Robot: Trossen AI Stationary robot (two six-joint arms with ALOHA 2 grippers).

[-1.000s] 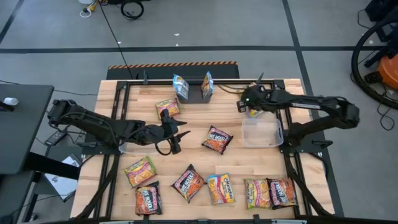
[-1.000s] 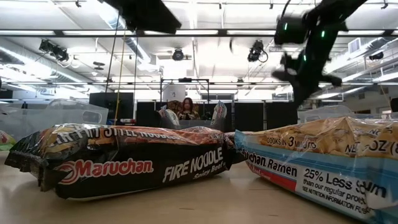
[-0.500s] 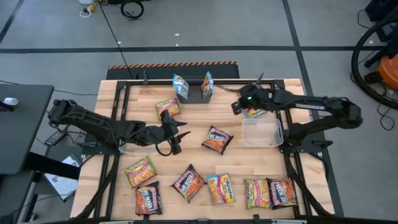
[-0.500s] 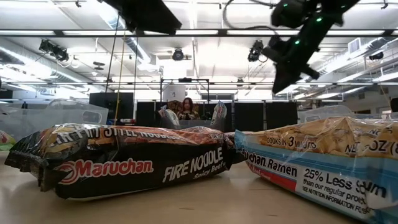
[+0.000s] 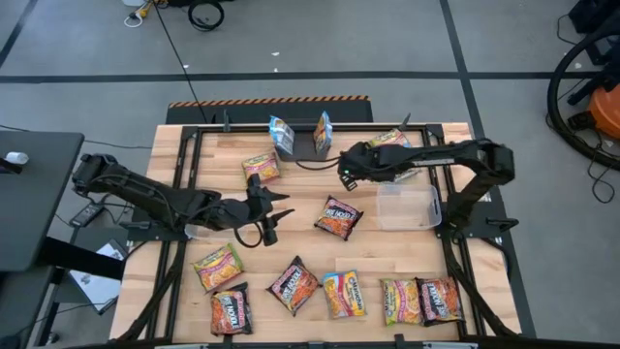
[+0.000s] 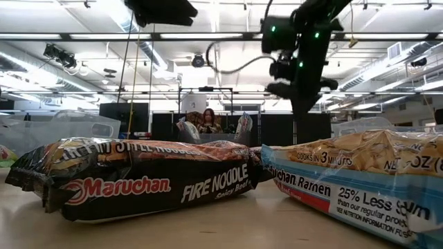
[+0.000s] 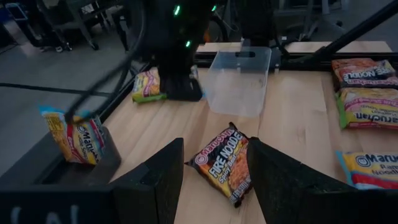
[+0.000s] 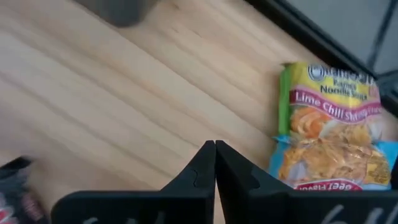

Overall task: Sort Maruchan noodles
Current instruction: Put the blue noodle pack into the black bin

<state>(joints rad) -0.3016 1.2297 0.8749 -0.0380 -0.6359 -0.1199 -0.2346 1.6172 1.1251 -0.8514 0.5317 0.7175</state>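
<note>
Several Maruchan packets lie flat on the wooden table. A dark Fire Noodle packet (image 5: 338,217) (image 7: 227,162) lies mid-table, just beyond my open left gripper (image 5: 274,217) (image 7: 214,177), which touches nothing. My right gripper (image 5: 344,175) (image 8: 215,148) is shut and empty, and hangs above bare wood (image 6: 302,109). A lime-green packet (image 5: 390,141) (image 8: 329,134) (image 7: 148,84) lies flat near the far right corner. Another green packet (image 5: 260,167) lies far left of centre. Several more (image 5: 293,284) lie along the near edge.
Two packets (image 5: 282,136) stand upright in a dark bin (image 5: 321,147) at the far edge. A clear tub (image 5: 407,206) (image 7: 239,81) sits on the right, another (image 5: 203,230) under my left arm. A black packet (image 6: 138,183) and a blue one (image 6: 360,180) fill the low view.
My right gripper has travelled toward the table's left, from beside the clear tub on the right to bare wood near the table's middle, and stays shut. No packet has visibly moved.
</note>
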